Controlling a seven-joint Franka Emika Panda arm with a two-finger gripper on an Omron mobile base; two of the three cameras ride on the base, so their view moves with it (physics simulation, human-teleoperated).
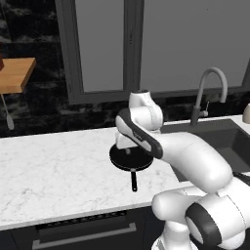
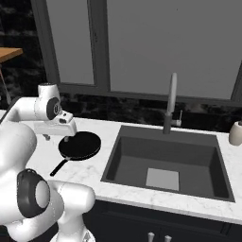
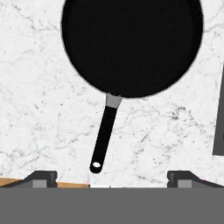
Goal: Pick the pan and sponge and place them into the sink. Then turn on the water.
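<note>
Plainly round black pan (image 3: pixel 131 43), long handle

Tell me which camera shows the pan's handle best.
The hand view: the handle lies unobstructed from pan to its holed tip. The right base view shows it small; in the left base view the arm covers part of the pan.

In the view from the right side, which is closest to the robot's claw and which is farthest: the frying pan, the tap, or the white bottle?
Nearest first, from the gripper:
1. The pan, on the counter just below the gripper, left of the sink.
2. The faucet, behind the sink's back edge.
3. The white bottle, at the far right, beyond the sink.
</note>
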